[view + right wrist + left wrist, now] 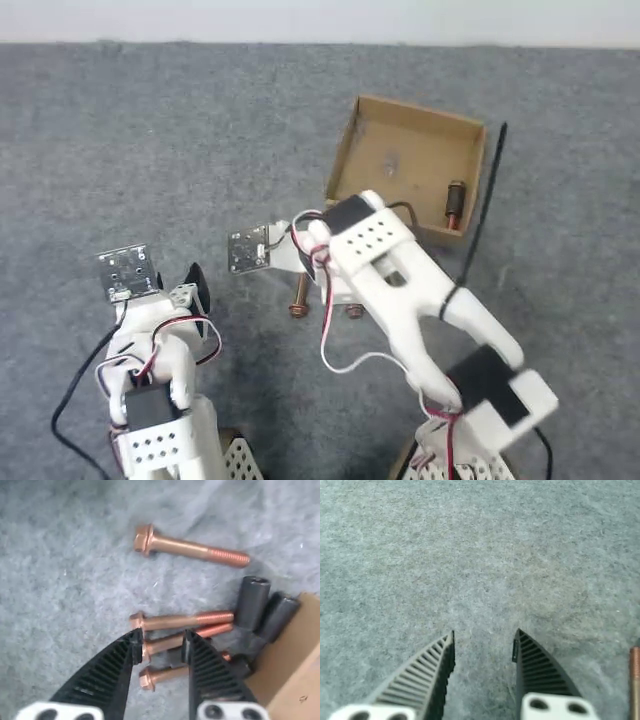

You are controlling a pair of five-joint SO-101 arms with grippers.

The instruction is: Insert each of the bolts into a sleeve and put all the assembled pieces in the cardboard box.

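On the table (150,130) most work is left, imo. The cardboard box (400,180) holds 1 assembled piece (455,206) by its wall, so approx. 1 is done. Left tool (484,642): jaws apart, empty, over bare table. Right tool (160,636): jaws apart, tips either side of a bolt (167,642) w/ 2 more touching it, not clamped. Black sleeves (252,602) lie just beside the box, unfilled. A lone bolt (190,549) lies apart.

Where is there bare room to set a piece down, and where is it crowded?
Free: the carpet left of the cardboard box, ahead of the left arm's jaws; also the box floor left of the assembled piece. Crowded: by the box's near corner, where bolts and sleeves cluster under the right arm's jaws.
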